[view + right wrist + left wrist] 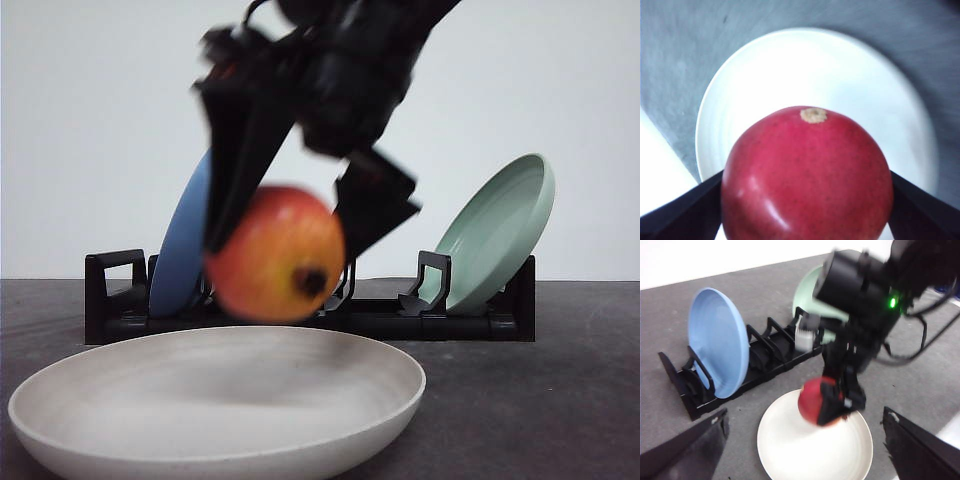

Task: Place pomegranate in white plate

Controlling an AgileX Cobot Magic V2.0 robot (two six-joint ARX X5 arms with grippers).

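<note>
Nearest my front camera sits the white plate (pixel 215 410), wide and shallow on the dark tabletop (pixel 560 400). Just above its far half hangs the pomegranate (pixel 277 255), clamped between the right gripper's (pixel 285 235) fingers, dark calyx facing me, with a gap between fruit and plate. My right wrist view shows the plate directly beneath the fruit. I judge this the lowering step: next I should ease down until the fruit nearly touches, then spread the fingers gently so it doesn't roll. My left gripper (pixel 805 450) hangs with its fingers apart, holding nothing. Behind, a black rack (pixel 300 315) carries a blue plate (pixel 180 250) and a pale green plate (pixel 500 230).
</note>
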